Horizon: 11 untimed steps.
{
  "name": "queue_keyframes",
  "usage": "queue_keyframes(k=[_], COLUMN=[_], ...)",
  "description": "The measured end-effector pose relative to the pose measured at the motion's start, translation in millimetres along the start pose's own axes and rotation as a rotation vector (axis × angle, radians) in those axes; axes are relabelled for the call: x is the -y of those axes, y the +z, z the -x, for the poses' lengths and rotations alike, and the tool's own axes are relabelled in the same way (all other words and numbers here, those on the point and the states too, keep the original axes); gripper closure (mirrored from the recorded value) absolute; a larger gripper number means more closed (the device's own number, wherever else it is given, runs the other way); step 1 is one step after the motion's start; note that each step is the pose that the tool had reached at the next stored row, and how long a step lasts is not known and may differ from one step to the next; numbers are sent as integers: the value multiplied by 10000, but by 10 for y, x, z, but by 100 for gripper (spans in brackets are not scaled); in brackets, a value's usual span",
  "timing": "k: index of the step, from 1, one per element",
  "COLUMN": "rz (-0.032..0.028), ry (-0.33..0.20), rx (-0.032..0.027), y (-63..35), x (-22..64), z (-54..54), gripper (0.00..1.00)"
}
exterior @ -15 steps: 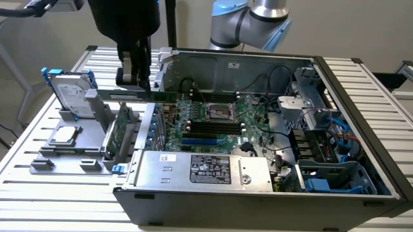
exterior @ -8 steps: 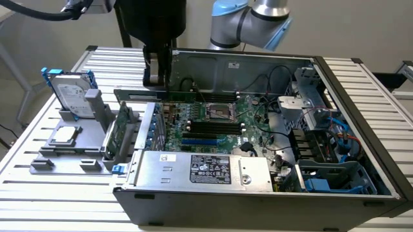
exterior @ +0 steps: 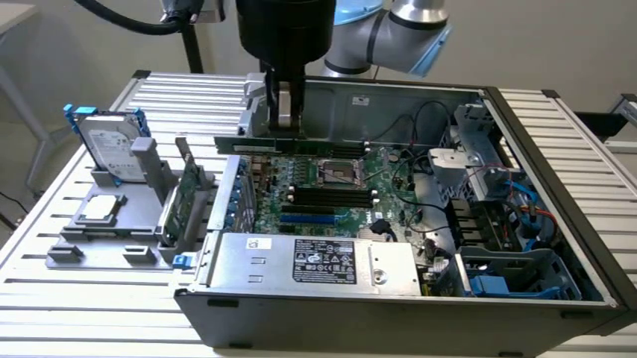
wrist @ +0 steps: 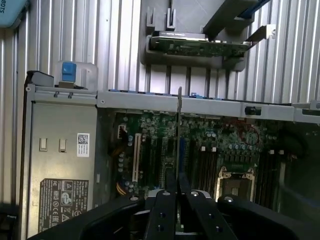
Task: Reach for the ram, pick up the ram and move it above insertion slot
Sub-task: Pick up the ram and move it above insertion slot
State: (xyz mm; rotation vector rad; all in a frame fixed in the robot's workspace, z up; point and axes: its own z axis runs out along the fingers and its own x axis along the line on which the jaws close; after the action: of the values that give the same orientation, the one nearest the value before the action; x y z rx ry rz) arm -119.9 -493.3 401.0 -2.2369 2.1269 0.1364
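While the gripper point(exterior: 286, 119) held the ram point(exterior: 298, 145) pinched at mid-length above the motherboard point(exterior: 329, 190), good practice required keeping it level and parallel to the slots point(exterior: 333, 197).

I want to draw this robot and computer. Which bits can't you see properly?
- Ram, exterior view: its middle sits behind the gripper.
- Ram, wrist view: seen edge-on, so its faces are hidden.
- Label on the power supply, exterior view: print too small.

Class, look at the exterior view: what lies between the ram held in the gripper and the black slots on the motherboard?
Exterior view: between the ram and the black slots lies the processor socket on the motherboard.
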Motion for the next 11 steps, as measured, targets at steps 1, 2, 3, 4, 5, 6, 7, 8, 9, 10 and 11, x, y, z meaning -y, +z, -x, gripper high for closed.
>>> queue_keyframes(k=[1, 2, 3, 4, 5, 6, 7, 8, 9, 10, 11], rz=[0, 0, 0, 0, 0, 1, 1, 2, 3, 2, 3], ry=[0, 0, 1, 1, 1, 1, 2, 2, 2, 2, 3], rx=[-3, -6, -11, -16, -22, -31, -39, -48, -59, -69, -80], y=[4, 10, 15, 20, 25, 29, 34, 39, 44, 49, 53], x=[37, 72, 104, 135, 164, 190, 217, 243, 267, 291, 314], z=[22, 49, 75, 103, 132, 163, 195, 230, 264, 298, 333], gripper=[87, 87, 87, 87, 87, 87, 87, 87, 87, 87, 87])
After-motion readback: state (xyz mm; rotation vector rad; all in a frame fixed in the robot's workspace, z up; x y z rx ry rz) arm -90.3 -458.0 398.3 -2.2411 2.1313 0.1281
